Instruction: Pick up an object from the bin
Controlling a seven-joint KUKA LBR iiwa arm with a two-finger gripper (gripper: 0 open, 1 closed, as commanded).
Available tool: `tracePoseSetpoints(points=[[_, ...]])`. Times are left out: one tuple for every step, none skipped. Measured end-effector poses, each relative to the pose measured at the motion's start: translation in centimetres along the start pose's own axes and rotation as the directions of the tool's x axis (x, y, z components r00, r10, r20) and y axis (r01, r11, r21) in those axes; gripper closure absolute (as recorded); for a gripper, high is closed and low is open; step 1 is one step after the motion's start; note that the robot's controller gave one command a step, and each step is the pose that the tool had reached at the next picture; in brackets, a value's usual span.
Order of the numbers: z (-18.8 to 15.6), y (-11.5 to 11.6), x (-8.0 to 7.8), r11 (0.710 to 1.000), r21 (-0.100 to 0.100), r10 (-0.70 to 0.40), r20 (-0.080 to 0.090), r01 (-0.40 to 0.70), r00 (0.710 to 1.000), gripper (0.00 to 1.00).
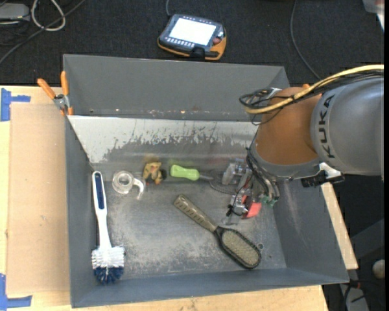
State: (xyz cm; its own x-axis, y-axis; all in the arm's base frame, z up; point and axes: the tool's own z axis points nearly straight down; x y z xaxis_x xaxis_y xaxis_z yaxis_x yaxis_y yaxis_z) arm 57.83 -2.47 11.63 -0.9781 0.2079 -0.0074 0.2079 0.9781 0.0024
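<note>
Supervisor: Contents of the bin as the camera view has them, please.

Inspector: Grey metal bin (pixel 175 86), five loose things on its floor, lying singly. Along the left side lies a dish brush (pixel 102 229). It has a white handle with a blue strip, and its white-and-blue bristle head is toward the near wall. At the far end of the floor there is a row, left to right. First comes a small clear cup (pixel 124 182) with a handle, then a small tan figure (pixel 152 171) just beside it. Last is a green-handled tool (pixel 185 172), lying flat with its thin metal shaft pointing right. In the middle, running toward the near right, a dark hairbrush (pixel 215 229) lies slantwise. Its handle is far-left and its oval head near-right, apart from the row.

Supervisor: And the arm?

Inspector: It enters from the right, with the orange cover (pixel 285 131) on its wrist above the right far part of the bin. The gripper (pixel 241 203) is down inside the bin, right of centre. It sits between the shaft end of the green-handled tool and the neck of the hairbrush, near both. The hairbrush is the closer of the two, lying on the floor just to the near side of the gripper. Whether there is contact with either, I cannot tell.

Supervisor: State of the tool?

Inspector: Spread or pressed together, I cannot tell, because wrist hardware and cables crowd the tip. A small red piece (pixel 251 209) shows there. I cannot tell whether it belongs to the robot or to the bin.
</note>
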Motion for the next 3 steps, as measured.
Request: tracePoseSetpoints(points=[[1.1, -2.0, 1.3, 1.0, -0.001, -0.011, -0.014, 0.011, 1.0, 0.0], [4.5, -1.2, -1.9, 0.998, -0.003, -0.065, -0.004, 0.065, 0.998, 0.0], [4.5, -1.3, -1.8, 0.998, -0.003, -0.064, -0.006, 0.064, 0.998, 0.0]])
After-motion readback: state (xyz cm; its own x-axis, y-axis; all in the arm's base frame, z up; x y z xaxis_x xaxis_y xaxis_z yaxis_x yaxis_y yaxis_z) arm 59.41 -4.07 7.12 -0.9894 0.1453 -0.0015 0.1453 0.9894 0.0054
